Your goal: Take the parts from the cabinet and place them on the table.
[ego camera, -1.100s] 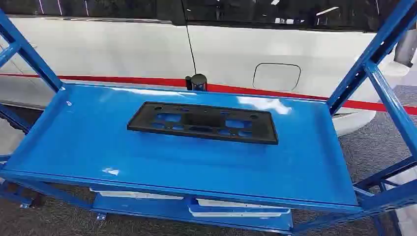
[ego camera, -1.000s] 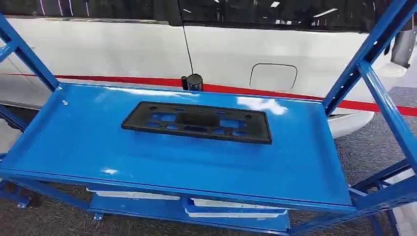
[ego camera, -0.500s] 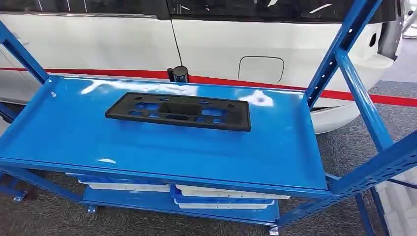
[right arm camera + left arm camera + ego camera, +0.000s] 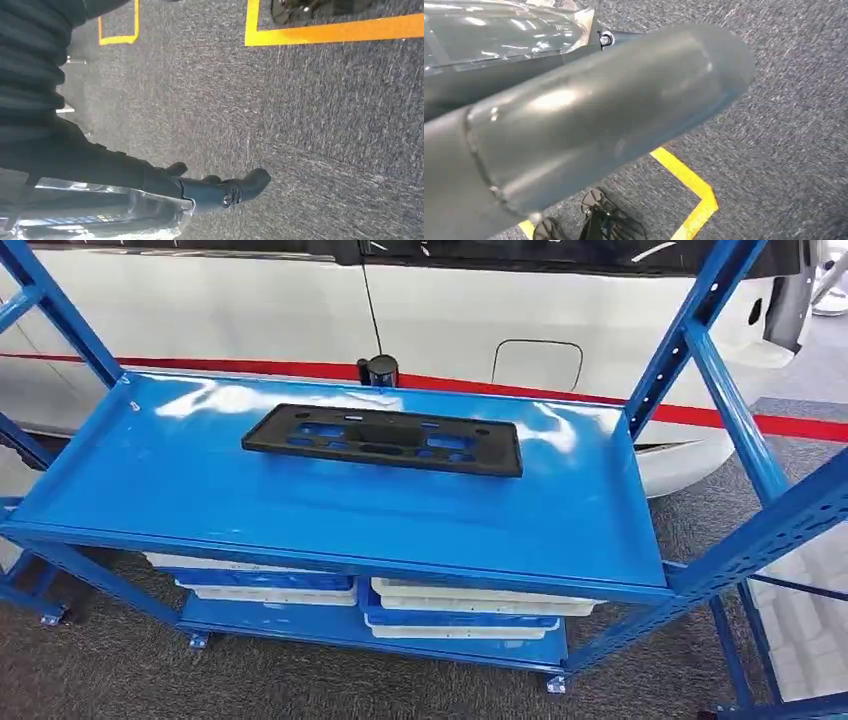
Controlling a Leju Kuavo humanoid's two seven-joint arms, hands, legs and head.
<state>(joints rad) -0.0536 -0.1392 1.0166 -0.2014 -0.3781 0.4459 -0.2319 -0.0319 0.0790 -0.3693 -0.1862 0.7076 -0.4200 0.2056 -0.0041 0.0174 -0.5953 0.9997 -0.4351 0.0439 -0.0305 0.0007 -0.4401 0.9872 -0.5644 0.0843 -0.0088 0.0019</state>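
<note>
A glossy blue metal rack (image 4: 90, 335) stands before the head camera, its slanted uprights punched with rows of holes. The top shelf (image 4: 200, 500) is a smooth, shiny blue sheet with a raised lip, catching white glare. On it, towards the back and a little left of centre, lies the part (image 4: 382, 439): a flat, matte black rectangular plate with several cut-out openings, long side running across the shelf. It lies flat, touched by nothing.

Behind the shelf's rear edge a short black cylinder (image 4: 379, 370) rises against the glossy white body of a vehicle (image 4: 450, 310) with a red stripe and a rounded fuel-flap outline. The floor is grey, coarse carpet (image 4: 300, 680).

Against the frame of half a second ago, the whole picture has shifted: the camera has moved, so the rack sits further right and more of the floor and lower level shows. The part has kept its place on the shelf.

On the lower shelf (image 4: 280, 625) sit shallow trays: white trays (image 4: 275, 592) at left and white trays (image 4: 470, 600) at right, stacked with blue ones between; their contents cannot be seen.

The left hand (image 4: 589, 115) shows as a smooth grey shell above carpet and yellow floor tape (image 4: 694, 200); I cannot tell how its fingers lie. The right hand (image 4: 200, 187) hangs over carpet, its dark fingers (image 4: 252, 181) stretched out, holding nothing.
</note>
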